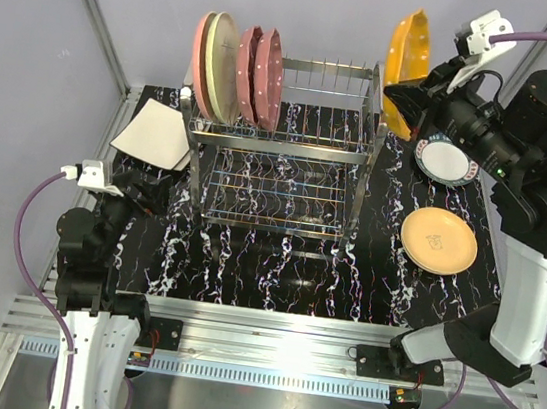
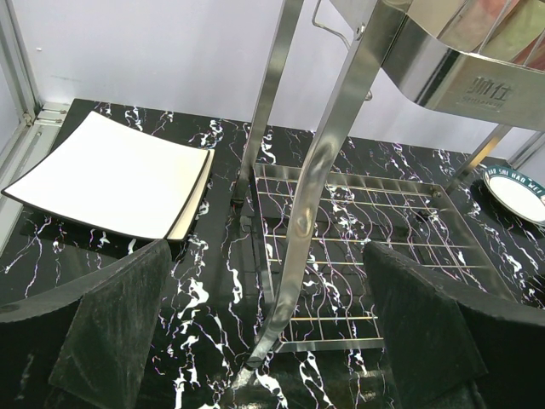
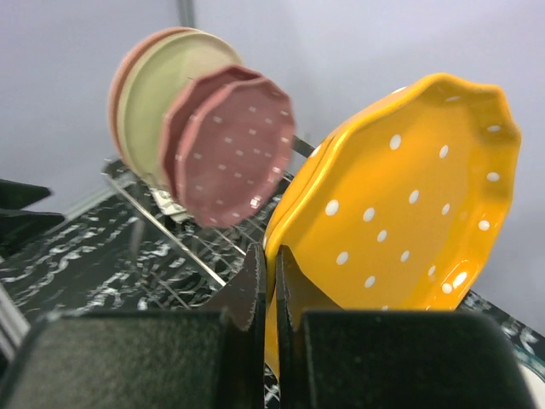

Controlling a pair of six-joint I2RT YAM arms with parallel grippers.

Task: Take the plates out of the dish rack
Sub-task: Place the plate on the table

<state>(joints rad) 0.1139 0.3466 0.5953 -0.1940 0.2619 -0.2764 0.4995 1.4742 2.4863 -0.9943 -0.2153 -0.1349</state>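
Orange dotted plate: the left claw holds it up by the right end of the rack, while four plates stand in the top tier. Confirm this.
Wrong on one count: the right claw, not the left, holds the orange dotted plate. The right wrist view shows its rim pinched. The rest stands.

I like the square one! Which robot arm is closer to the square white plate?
Left. The left gripper sits open just on the near side of the square white plate. The right gripper is across the dish rack, gripping the orange plate.
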